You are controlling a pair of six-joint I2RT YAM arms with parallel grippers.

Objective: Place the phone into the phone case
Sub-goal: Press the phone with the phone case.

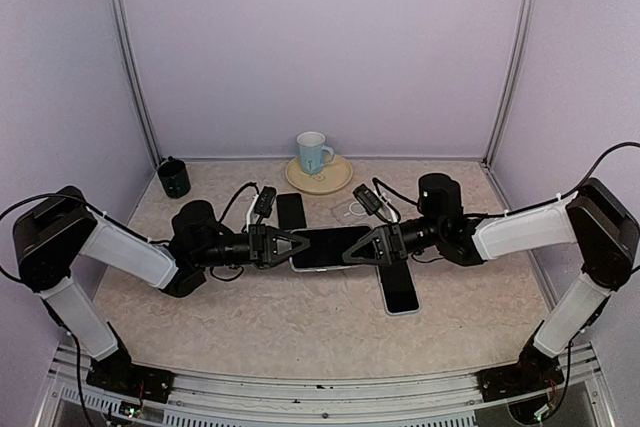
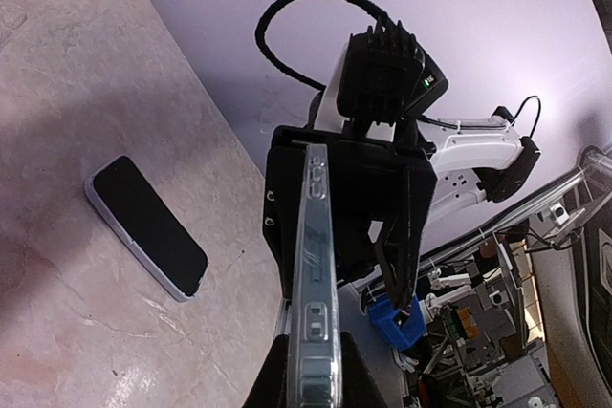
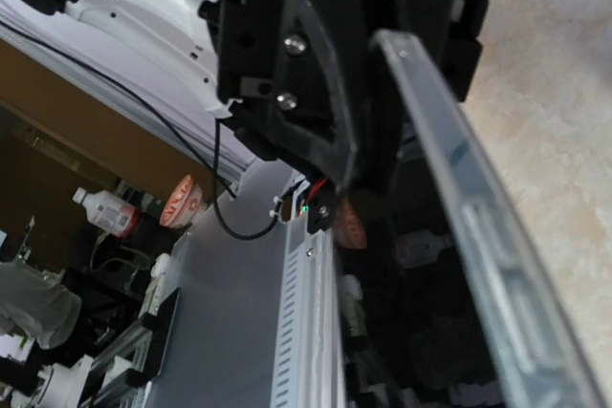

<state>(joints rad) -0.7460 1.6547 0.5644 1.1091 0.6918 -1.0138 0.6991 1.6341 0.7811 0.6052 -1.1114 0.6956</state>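
The phone case (image 1: pixel 330 246), clear-rimmed with a dark face uppermost, lies level over the middle of the table (image 1: pixel 250 317). Its long axis runs left to right between the two grippers. The left gripper (image 1: pixel 303 246) is clamped on its left end. The right gripper (image 1: pixel 355 246) is at the other end; its jaws are open and do not grip.

A phone (image 1: pixel 400 292) lies flat, screen up, just nearer than the right gripper, with its long axis running near to far. Behind the case lie a dark slab (image 1: pixel 291 210) and a clear shell (image 1: pixel 350 209).

At the back a pale blue mug (image 1: pixel 314 151) stands on a yellow plate (image 1: pixel 340 179), with a dark cup (image 1: pixel 173 178) at back left. Their contents are hidden.
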